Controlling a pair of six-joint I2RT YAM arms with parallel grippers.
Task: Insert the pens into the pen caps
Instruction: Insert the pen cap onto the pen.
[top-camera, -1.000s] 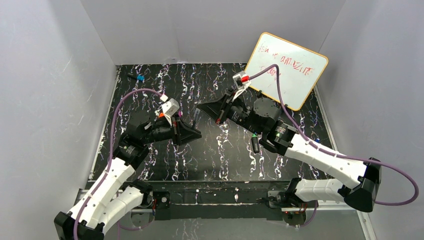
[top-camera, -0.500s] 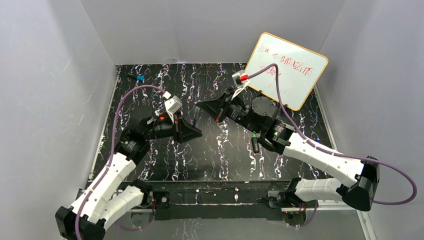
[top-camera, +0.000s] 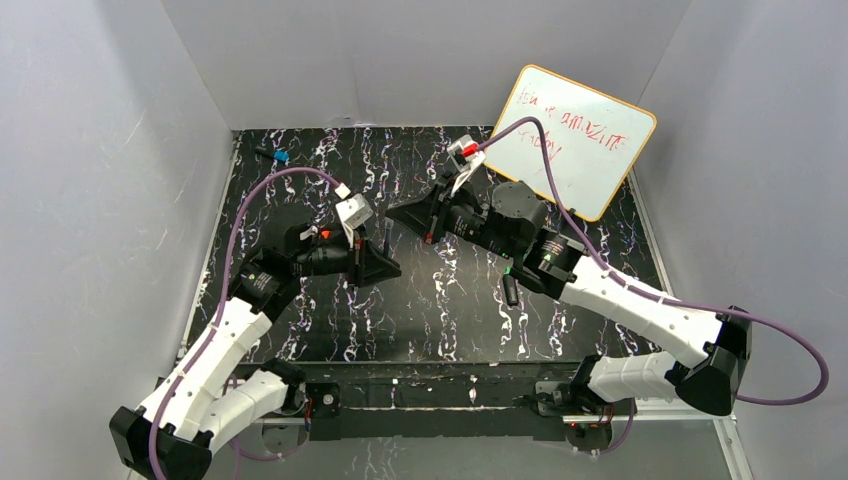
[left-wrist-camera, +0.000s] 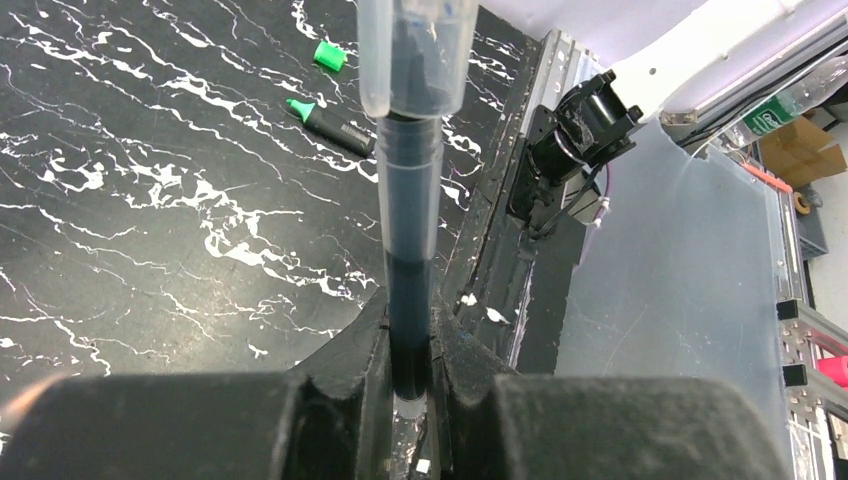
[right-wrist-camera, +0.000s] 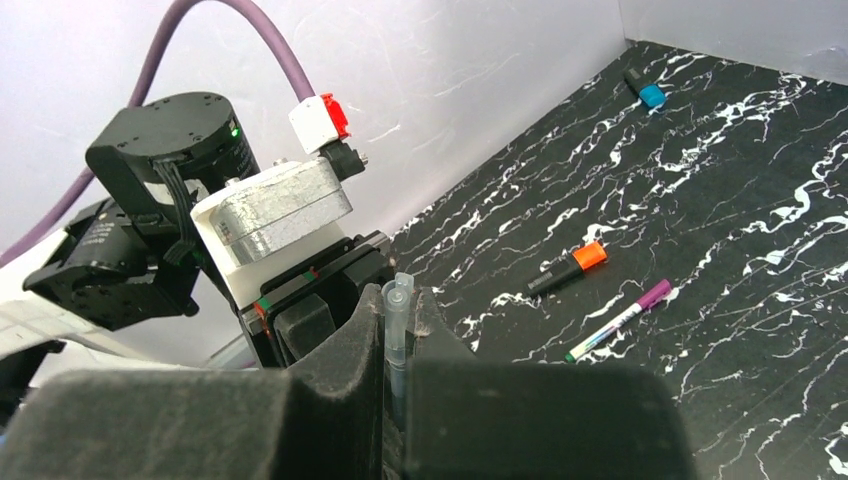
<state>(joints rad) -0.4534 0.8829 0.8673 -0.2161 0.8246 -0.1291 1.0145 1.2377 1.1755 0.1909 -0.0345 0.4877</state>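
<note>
I am clenching the left fingers (left-wrist-camera: 345, 372) on the slim dark pen (left-wrist-camera: 410, 250), pointing it at the clear cap (right-wrist-camera: 397, 305) that the right fingers (right-wrist-camera: 440, 345) are gripping, both above the middle of the bench (top-camera: 330, 320) so the two are lining up end to end. The bench is showing black, white-veined; grey walls (top-camera: 120, 150) are closing it in, a whiteboard (top-camera: 575, 135) leaning at the far right corner.

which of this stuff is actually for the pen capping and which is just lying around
For the job:
dark pen, in left fingers
clear cap, in right fingers

Just lying about:
green marker
green cap
orange-ended marker
purple-ended white pen
blue-ended marker
whiteboard
</note>
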